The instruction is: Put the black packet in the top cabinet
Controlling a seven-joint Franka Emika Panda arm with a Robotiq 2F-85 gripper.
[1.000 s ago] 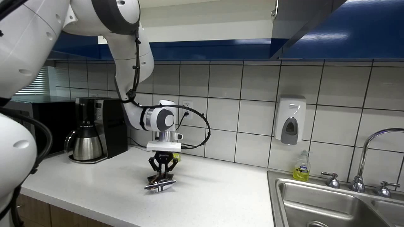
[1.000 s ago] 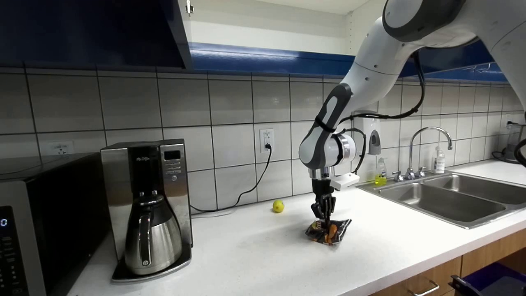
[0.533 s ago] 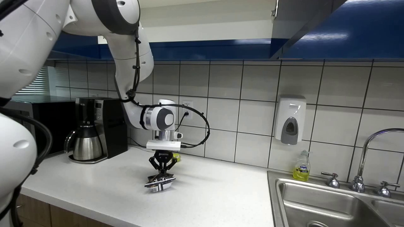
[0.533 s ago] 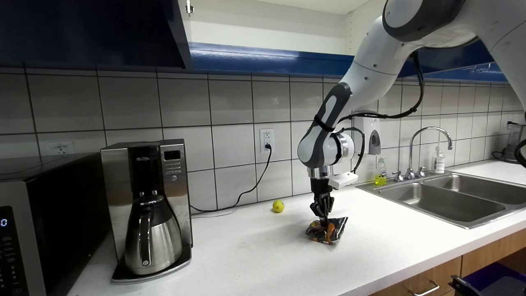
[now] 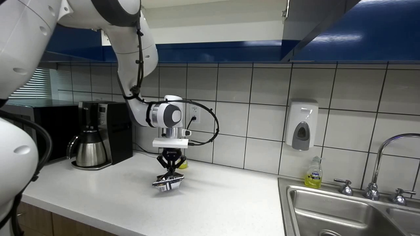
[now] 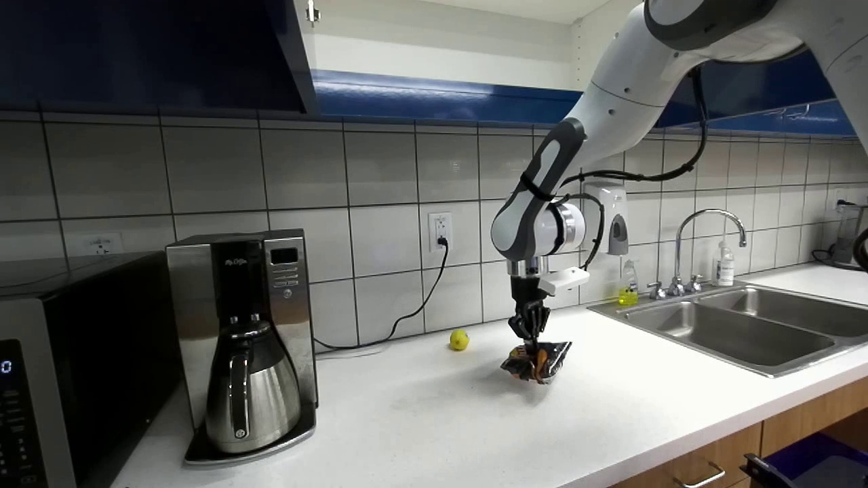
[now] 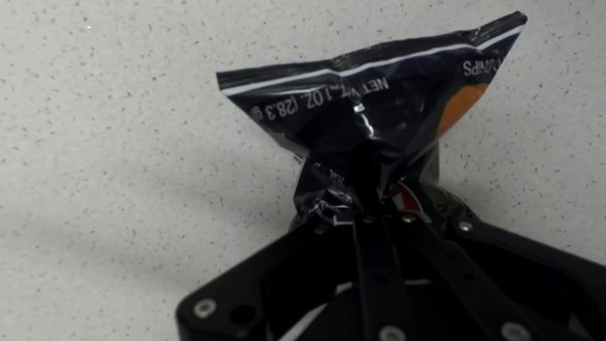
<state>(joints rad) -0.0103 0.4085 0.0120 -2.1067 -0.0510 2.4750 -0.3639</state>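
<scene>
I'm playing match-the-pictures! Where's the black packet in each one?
In an exterior view: the black packet is low, left of the middle.
In an exterior view: the black packet is low, right of the middle.
In the wrist view: the black packet is big, in the upper middle.
Shared landmark: the gripper pinching it.

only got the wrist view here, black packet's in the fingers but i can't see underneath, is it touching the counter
Observer: Apparently not: in an exterior view the black packet seems to hang just above the counter.
Operator: ok and where it's headed, open or closed
Observer: Open: the top cabinet shows its white interior in both exterior views.
Operator: good, anything small lying around that i'm missing
Observer: Yes, a yellow round object sits on the counter near the tiled wall.
</scene>
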